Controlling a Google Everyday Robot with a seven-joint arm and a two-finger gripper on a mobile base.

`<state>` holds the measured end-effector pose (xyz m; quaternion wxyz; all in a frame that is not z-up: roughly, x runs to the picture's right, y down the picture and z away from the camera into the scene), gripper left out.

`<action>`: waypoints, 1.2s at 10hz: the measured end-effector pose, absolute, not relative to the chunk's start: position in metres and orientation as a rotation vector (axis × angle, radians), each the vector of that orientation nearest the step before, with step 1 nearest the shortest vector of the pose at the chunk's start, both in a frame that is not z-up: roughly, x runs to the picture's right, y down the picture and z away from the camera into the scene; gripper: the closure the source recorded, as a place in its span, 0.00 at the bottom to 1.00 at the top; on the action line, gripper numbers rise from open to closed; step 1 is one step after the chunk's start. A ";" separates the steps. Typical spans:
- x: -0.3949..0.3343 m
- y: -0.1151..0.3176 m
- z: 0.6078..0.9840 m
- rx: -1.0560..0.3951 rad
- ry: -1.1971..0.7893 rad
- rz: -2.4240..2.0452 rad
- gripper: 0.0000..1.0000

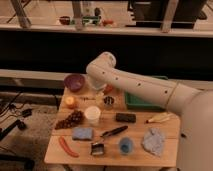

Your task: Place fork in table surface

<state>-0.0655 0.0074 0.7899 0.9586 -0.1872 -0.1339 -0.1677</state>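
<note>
Pale plank table surface point(136, 131) before a dark counter, crowded with small items. Behind the white cup point(92, 114): gripper point(98, 93) high over the wood, jaws spread wide, grasping nothing. Just behind-left of the cup: fork point(89, 98), thin brownish streak, seemingly flat on the wood. Right-behind the cup: green tray point(145, 104). Right-front of the cup: black-handled utensil point(114, 132). Further behind-left of the cup: purple bowl point(74, 81)
</note>
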 end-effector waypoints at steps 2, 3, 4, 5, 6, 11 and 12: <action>-0.068 0.006 0.797 -0.383 -0.257 -0.328 0.20; -0.071 0.008 0.802 -0.390 -0.251 -0.324 0.20; -0.077 0.014 0.809 -0.404 -0.245 -0.323 0.20; -0.081 0.018 0.815 -0.415 -0.241 -0.324 0.20; -0.092 0.025 0.824 -0.428 -0.240 -0.334 0.20; -0.119 0.012 0.852 -0.416 -0.235 -0.376 0.20; -0.122 0.010 0.855 -0.413 -0.234 -0.381 0.20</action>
